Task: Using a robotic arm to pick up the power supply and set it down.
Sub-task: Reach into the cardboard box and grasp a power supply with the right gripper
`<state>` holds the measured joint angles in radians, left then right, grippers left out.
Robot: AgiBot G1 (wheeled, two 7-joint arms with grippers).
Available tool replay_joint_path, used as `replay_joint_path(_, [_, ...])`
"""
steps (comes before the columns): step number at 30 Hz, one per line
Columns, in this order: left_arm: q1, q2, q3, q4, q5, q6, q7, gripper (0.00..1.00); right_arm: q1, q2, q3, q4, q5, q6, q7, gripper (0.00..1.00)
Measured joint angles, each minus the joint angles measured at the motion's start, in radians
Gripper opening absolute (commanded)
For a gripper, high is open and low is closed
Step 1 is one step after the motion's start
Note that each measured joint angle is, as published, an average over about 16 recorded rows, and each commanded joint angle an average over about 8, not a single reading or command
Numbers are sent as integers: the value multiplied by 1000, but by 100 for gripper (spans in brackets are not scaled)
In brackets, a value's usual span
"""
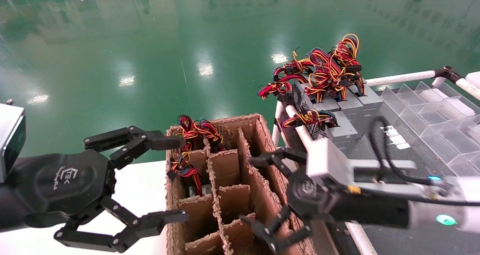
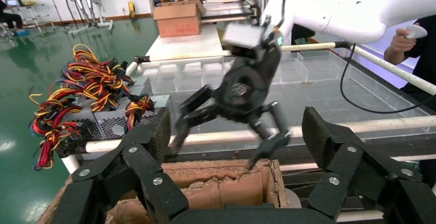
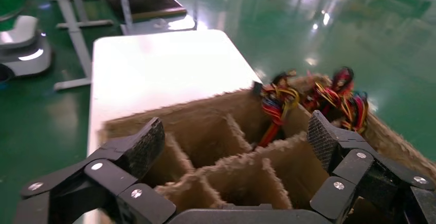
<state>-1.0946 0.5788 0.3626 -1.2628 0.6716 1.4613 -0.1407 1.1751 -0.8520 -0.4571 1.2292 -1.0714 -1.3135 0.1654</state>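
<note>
Glossy green floor (image 1: 150,41) surrounds white table (image 1: 138,187)

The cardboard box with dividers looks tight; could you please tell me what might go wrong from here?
1. The wires of the power supply in the box spill over a divider and could snag when lifted.
2. The open right gripper hangs at the box's wall and may catch the cardboard.
3. The open left gripper faces it across the box; the two could collide.
</note>
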Motion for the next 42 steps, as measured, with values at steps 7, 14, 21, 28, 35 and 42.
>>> replay_joint_path(7, [0, 0, 0, 0, 0, 0, 0, 100, 81, -139, -73, -152, -107, 31, -14, 100])
replay_joint_path(14, [0, 0, 0, 0, 0, 0, 0, 100, 165, -268, -124, -341, -177, 51, -34, 100])
replay_joint_path(21, [0, 0, 0, 0, 0, 0, 0, 100, 204, -328, -137, -450, -194, 65, -42, 100])
replay_joint_path(28, [0, 0, 0, 1, 0, 0, 0, 100, 215, -368, -151, -489, -221, 96, -58, 100])
replay_joint_path(35, [0, 0, 0, 1, 0, 0, 0, 100, 245, -440, -179, -568, -247, 138, -69, 100])
replay_joint_path(42, [0, 0, 0, 1, 0, 0, 0, 100, 281, -502, -234, -656, -217, 176, -69, 100])
